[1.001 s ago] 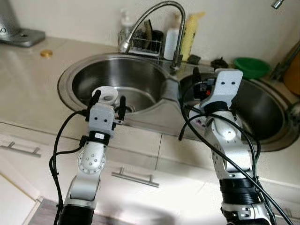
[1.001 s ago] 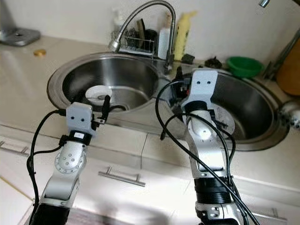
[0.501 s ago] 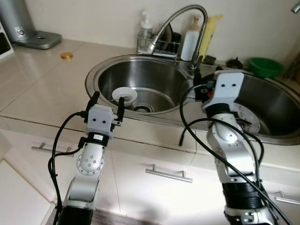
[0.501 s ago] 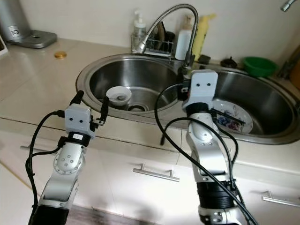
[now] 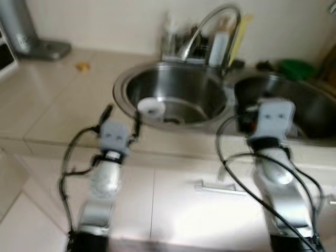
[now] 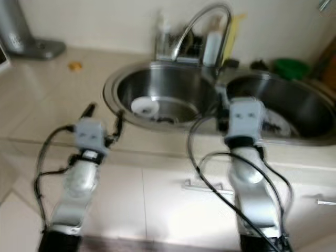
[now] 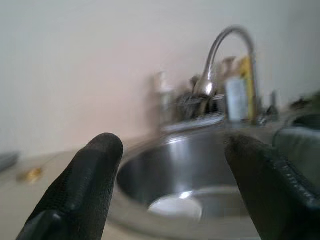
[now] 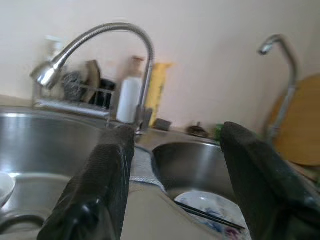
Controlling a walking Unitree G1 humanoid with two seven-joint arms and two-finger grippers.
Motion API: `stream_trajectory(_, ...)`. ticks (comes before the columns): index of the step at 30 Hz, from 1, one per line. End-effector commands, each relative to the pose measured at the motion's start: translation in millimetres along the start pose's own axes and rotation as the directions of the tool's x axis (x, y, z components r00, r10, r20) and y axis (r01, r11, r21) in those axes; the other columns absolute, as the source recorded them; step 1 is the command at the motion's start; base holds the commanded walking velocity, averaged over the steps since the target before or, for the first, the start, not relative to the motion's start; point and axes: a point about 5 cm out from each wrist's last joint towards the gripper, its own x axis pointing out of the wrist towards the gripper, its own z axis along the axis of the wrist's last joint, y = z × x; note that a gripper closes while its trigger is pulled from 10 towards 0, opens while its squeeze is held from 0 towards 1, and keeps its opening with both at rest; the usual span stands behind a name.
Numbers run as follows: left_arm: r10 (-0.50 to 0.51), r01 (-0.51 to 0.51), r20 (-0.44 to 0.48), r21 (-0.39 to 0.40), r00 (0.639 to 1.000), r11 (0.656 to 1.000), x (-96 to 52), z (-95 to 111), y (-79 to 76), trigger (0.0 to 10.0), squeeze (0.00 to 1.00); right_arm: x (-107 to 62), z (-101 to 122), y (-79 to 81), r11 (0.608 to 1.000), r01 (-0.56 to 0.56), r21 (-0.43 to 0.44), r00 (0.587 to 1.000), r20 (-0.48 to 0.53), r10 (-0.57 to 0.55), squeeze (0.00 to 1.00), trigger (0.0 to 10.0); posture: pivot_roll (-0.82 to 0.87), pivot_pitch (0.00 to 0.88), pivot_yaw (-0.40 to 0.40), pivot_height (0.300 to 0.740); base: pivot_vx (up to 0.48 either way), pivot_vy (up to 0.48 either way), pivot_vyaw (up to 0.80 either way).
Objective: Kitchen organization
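Fingers (image 7: pixel 85 190) apart both arms, empty, over beige counter (image 5: pixel 47 100) before double sink (image 5: pixel 173 94).

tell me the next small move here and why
Probably step closer to the counter. Both grippers, left and right, are open, empty and short of the basins, while the white bowl sits in the left basin and a patterned plate with chopsticks lies in the right one.
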Motion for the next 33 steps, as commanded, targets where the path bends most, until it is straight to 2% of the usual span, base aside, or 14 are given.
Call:
stream_trajectory(1, 0.01, -0.01, 0.009, 0.015, 1.0, 1.0, -0.3, 1.3, 4.5, 10.0, 0.0, -0.1, 6.9, 5.2, 1.0, -0.015, -0.001, 1.0, 0.02, 0.015, 0.0, 10.0, 0.08, 0.0, -0.089, 0.74, 0.0, 0.0, -0.8)
stream_trajectory(9, 0.014, -0.014, 0.015, 0.02, 1.0, 1.0, -0.5, 1.8, 5.3, 10.0, 0.0, -1.4, 10.8, 5.2, 0.999, -0.009, -0.049, 0.999, 0.044, 0.012, 0.0, 10.0, 0.08, 0.0, -0.093, 0.74, 0.0, 0.0, -0.8)
stream_trajectory(18, 0.013, -0.013, 0.021, 0.026, 1.0, 1.0, -1.0, 2.4, 5.5, 10.0, 0.0, -7.5, 4.4, 2.5, 0.993, -0.022, -0.116, 0.999, 0.045, 0.027, 0.0, 10.0, 0.07, 0.0, -0.09, 0.74, 0.0, 0.0, -0.8)
stream_trajectory(23, 0.01, -0.011, 0.024, 0.04, 1.0, 0.999, -0.6, 3.1, 5.5, 10.0, 0.0, -9.8, 2.9, 1.5, 0.992, -0.025, -0.126, 0.998, 0.051, 0.032, 0.0, 10.0, 0.07, 0.0, -0.09, 0.74, 0.0, 0.0, -0.8)
stream_trajectory(28, -0.009, 0.004, 0.073, 0.079, 0.997, 0.997, 2.3, 11.9, 4.2, 10.0, 0.0, -10.2, 2.9, 1.7, 0.993, -0.024, -0.118, 0.998, 0.061, 0.031, 0.0, 10.0, 0.08, 0.0, -0.088, 0.74, 0.0, 0.0, -0.8)
stream_trajectory(33, -0.007, 0.001, 0.068, 0.076, 0.998, 0.997, 2.5, 10.9, 5.4, 10.0, 0.0, -10.4, 2.7, 2.6, 0.993, -0.012, -0.116, 0.997, 0.07, 0.021, 0.0, 10.0, 0.07, 0.0, -0.082, 0.74, 0.0, 0.0, -0.8)
